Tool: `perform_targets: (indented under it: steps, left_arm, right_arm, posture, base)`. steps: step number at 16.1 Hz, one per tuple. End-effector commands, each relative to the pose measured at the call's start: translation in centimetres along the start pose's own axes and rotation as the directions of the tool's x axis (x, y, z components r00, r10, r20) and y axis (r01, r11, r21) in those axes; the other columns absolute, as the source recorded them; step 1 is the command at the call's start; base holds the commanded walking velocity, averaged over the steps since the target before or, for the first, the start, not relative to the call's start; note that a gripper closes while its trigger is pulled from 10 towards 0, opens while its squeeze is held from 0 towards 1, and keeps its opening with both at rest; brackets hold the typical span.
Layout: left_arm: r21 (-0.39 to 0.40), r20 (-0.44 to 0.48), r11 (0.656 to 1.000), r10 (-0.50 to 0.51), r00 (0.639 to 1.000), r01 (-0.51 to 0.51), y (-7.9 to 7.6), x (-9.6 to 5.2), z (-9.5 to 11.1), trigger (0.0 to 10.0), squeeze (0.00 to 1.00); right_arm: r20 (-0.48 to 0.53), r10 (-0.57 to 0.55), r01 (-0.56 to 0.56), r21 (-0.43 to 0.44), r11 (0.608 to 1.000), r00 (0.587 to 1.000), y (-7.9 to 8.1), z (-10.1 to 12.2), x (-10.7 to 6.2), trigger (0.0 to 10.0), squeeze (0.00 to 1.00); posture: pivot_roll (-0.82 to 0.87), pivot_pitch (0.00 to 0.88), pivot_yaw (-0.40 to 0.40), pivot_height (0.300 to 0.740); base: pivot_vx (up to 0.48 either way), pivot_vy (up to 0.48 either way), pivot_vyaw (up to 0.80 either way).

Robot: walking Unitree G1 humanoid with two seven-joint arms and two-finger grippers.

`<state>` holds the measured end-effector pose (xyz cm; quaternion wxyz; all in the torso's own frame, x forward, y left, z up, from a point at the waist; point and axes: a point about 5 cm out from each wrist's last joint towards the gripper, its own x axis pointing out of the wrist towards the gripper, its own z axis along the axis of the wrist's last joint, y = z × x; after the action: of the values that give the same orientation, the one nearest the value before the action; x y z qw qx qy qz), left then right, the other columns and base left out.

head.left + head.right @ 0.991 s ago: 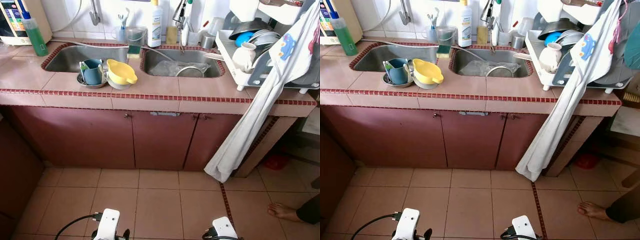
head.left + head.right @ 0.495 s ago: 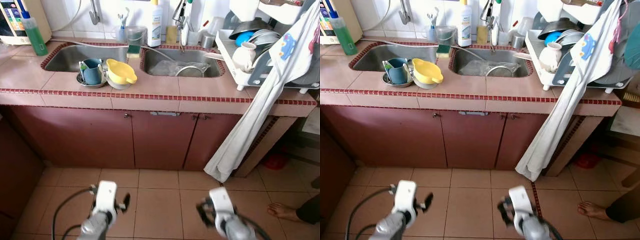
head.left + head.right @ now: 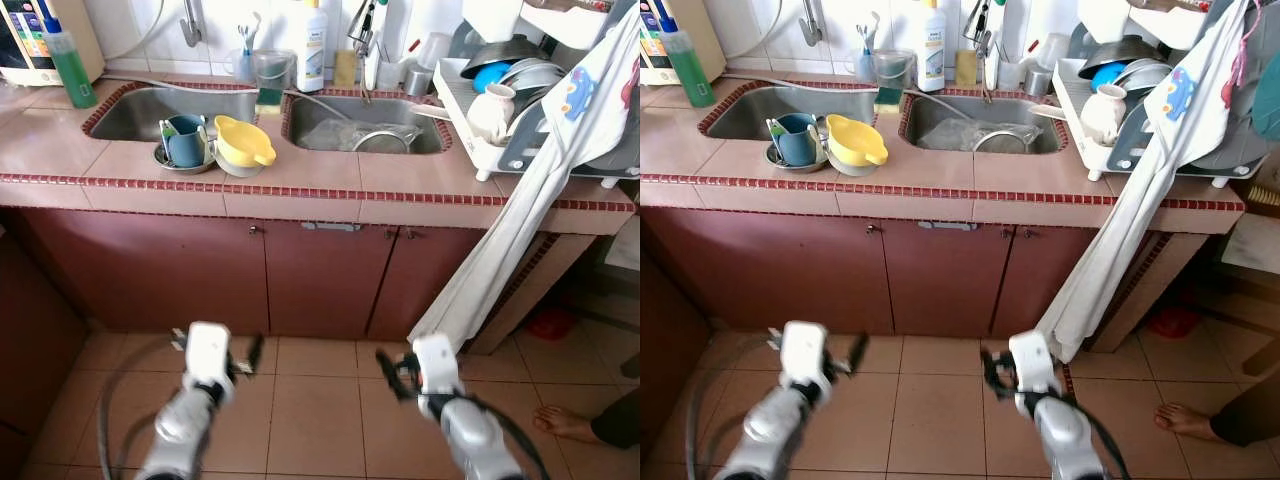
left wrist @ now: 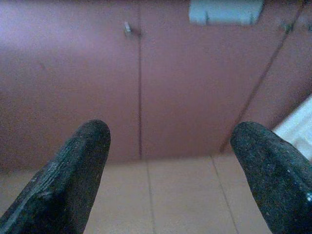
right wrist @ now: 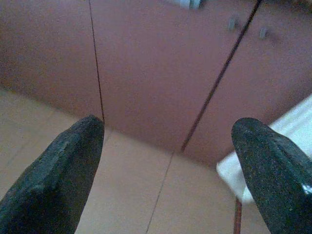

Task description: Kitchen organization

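Pink tiled counter [image 3: 300, 185] carries a double sink [image 3: 150, 115]; a yellow bowl [image 3: 243, 145] and teal mug [image 3: 185, 142] sit between the basins. Left gripper [image 3: 250, 352] and right gripper [image 3: 385, 362] hover low before the cabinet doors [image 3: 320, 280], fingers spread wide, holding nothing.

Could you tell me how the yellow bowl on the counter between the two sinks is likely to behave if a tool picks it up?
The yellow bowl looks like thin plastic, so probably light and not fragile. It sits tilted on another bowl beside the blue cup, so it may slide or tip when nudged. Its smooth rim could be slippery.
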<state>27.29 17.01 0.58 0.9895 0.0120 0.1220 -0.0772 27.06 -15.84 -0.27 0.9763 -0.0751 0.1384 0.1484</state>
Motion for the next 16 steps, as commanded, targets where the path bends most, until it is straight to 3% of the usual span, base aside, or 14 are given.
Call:
perform_targets:
  steps: [1,2,4,5,7,8,9,12,16]
  left_arm:
    - [0.037,0.066,0.999,-0.013,0.998,0.011,0.0,0.4,1.4,10.0,0.0]
    - [0.083,0.169,0.997,-0.021,0.985,0.007,0.2,0.6,3.6,10.0,0.0]
    - [0.076,0.261,0.997,0.004,0.965,-0.025,0.4,0.6,5.6,10.0,0.0]
    - [0.064,0.294,0.997,0.029,0.955,-0.05,0.5,0.4,6.2,10.0,0.0]
    - [0.049,0.325,0.997,0.038,0.945,-0.057,0.3,-0.3,6.9,10.0,0.0]
    - [-0.046,0.345,0.998,0.045,0.937,-0.031,-0.8,-1.2,8.1,10.0,0.0]
    - [-0.076,0.34,0.997,0.042,0.94,-0.017,-1.5,-1.4,8.8,10.0,0.0]
    - [-0.044,0.384,0.999,0.012,0.923,0.005,-2.3,-1.3,10.1,10.0,0.0]
    - [-0.032,0.402,0.999,-0.02,0.915,0.036,-2.1,-1.7,11.2,10.0,0.0]
  right_arm:
    - [0.099,-0.009,0.01,-0.013,1.0,0.995,-0.8,2.3,0.9,10.0,0.0]
    - [0.184,0.006,0.003,-0.048,0.999,0.983,-1.1,4.5,1.5,10.0,0.0]
    - [0.269,0.015,0.011,-0.092,0.996,0.963,-1.5,6.5,1.8,10.0,0.0]
    - [0.307,0.002,0.02,-0.068,0.997,0.952,-1.5,7.3,1.9,10.0,0.0]
    - [0.361,-0.006,0.021,-0.038,0.999,0.932,-1.3,8.2,1.6,10.0,0.0]
    - [0.424,-0.01,0.0,0.023,1.0,0.906,-0.9,9.2,0.9,10.0,0.0]
    - [0.444,-0.006,-0.02,0.054,0.998,0.896,-0.6,9.6,0.5,10.0,0.0]
    - [0.5,0.011,-0.036,0.04,0.999,0.866,0.2,11.4,0.3,10.0,0.0]
    - [0.538,0.017,-0.037,0.026,0.999,0.842,-0.4,13.1,-0.1,10.0,0.0]
  posture:
    - [-0.11,0.01,-0.024,0.74]
    - [-0.1,0.008,-0.027,0.74]
    - [-0.09,0.003,-0.032,0.74]
    - [-0.09,0.001,-0.034,0.74]
    - [-0.09,0.0,-0.034,0.74]
    - [-0.08,0.002,-0.039,0.74]
    - [-0.07,0.003,-0.041,0.74]
    - [-0.08,0.0,-0.034,0.74]
    - [-0.09,0.0,-0.029,0.74]
  base:
    - [0.0,0.0,0.0]
    - [0.0,0.0,0.0]
    - [0.0,0.0,0.0]
    - [0.0,0.0,0.0]
    - [0.0,0.0,0.0]
    - [0.0,0.0,0.0]
    - [0.0,0.0,0.0]
    - [0.0,0.0,0.0]
    - [0.0,0.0,0.0]
